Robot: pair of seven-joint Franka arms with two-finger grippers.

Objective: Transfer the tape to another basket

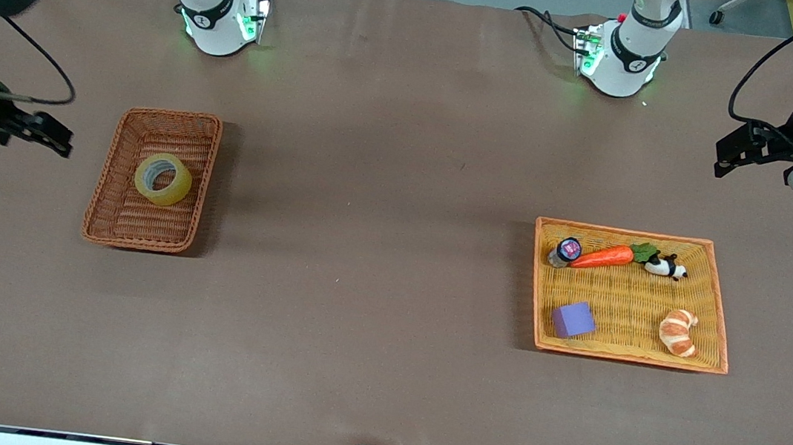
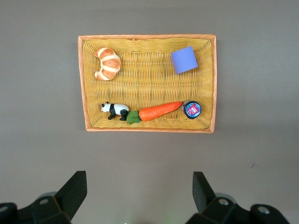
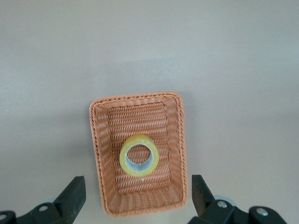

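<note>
On brown table (image 1: 378,250), tape (image 1: 163,179) in basket (image 1: 114,220)

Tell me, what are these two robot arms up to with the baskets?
Nothing is being handled yet. The tape lies in the reddish-brown basket toward the right arm's end of the table. The right gripper hangs open beside that basket, holding nothing. The left gripper also waits open and empty, up near the orange-yellow tray, which holds a carrot, croissant, purple block, toy panda and small jar.

The translucent yellowish tape roll (image 1: 163,179) lies flat in the reddish-brown wicker basket (image 1: 114,220), open above; basket walls ring it from twelve through nine o'clock.
</note>
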